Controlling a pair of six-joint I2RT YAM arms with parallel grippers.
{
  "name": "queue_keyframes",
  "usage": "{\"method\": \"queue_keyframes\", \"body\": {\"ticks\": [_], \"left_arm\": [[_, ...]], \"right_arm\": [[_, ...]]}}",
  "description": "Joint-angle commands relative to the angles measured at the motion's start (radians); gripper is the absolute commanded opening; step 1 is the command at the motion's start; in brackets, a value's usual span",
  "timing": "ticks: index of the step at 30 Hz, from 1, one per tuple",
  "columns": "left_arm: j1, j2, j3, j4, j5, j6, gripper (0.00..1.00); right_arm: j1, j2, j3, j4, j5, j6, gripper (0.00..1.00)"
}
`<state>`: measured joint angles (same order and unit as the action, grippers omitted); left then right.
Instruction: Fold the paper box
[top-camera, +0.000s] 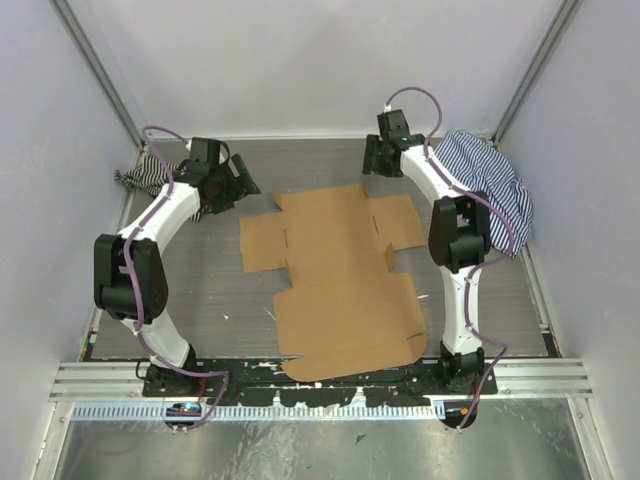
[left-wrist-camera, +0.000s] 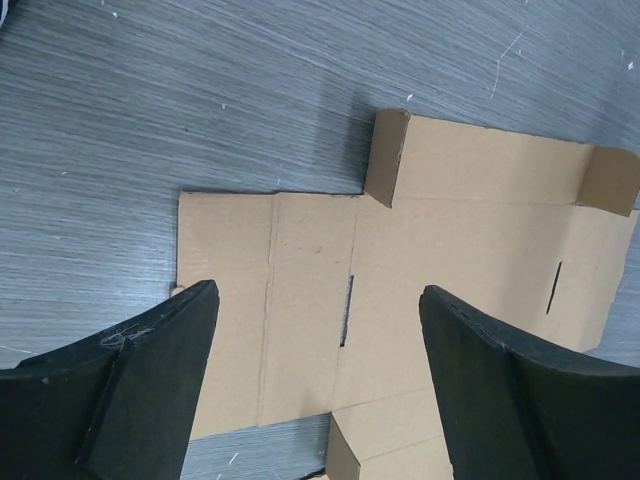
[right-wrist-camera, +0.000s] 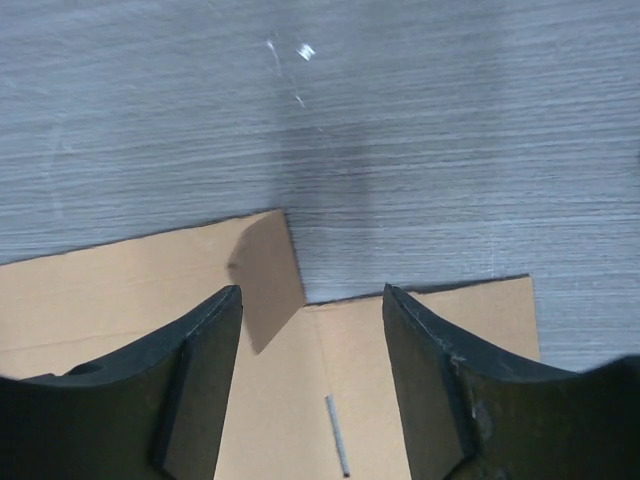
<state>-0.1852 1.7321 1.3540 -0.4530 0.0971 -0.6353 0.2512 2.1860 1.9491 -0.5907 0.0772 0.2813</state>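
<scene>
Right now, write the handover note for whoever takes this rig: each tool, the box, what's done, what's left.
Left tool: open, empty, above the left side flap of the paper box.
Right tool: open, empty, above the sheet's far right corner.
Box: spread out flat on the table, with its near edge by the arm bases. A few small flaps are raised.
Done: nothing, no wall is folded up yet.
Left: all the folding, walls and lid.
</scene>
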Motion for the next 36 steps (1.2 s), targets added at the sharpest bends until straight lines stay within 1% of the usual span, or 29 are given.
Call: {"method": "queue_keyframes", "body": {"ticks": [1,2,4,11,15,18,26,32,36], "left_arm": [[-0.002,0.024,0.014,-0.018,0.016,0.031,0.88],[-0.002,0.025,0.017,-0.018,0.017,0.031,0.85],[-0.005,0.026,0.019,-0.018,0.019,0.032,0.84],[-0.007,0.018,0.016,-0.021,0.021,0.034,0.84],[-0.01,0.021,0.014,-0.02,0.02,0.034,0.84],[-0.015,0.026,0.014,-0.019,0.02,0.033,0.84],[-0.02,0.026,0.0,-0.019,0.013,0.034,0.83],[-0.021,0.033,0.006,-0.018,0.017,0.034,0.83],[-0.022,0.031,0.008,-0.019,0.012,0.038,0.83]], "right_arm": [[0.011,0.05,0.072,-0.032,-0.001,-0.062,0.6],[0.016,0.058,0.075,-0.023,0.003,-0.075,0.57],[0.024,0.074,0.086,-0.011,0.008,-0.087,0.55],[0.032,0.067,0.075,0.0,0.015,-0.081,0.55],[0.047,0.02,0.023,0.023,0.036,-0.076,0.56],[0.053,-0.004,-0.013,0.055,0.01,-0.07,0.56],[0.067,-0.016,0.007,0.054,0.013,-0.068,0.56],[0.069,0.062,0.11,-0.01,0.034,-0.077,0.56],[0.071,0.044,0.074,0.022,0.036,-0.073,0.56]]}}
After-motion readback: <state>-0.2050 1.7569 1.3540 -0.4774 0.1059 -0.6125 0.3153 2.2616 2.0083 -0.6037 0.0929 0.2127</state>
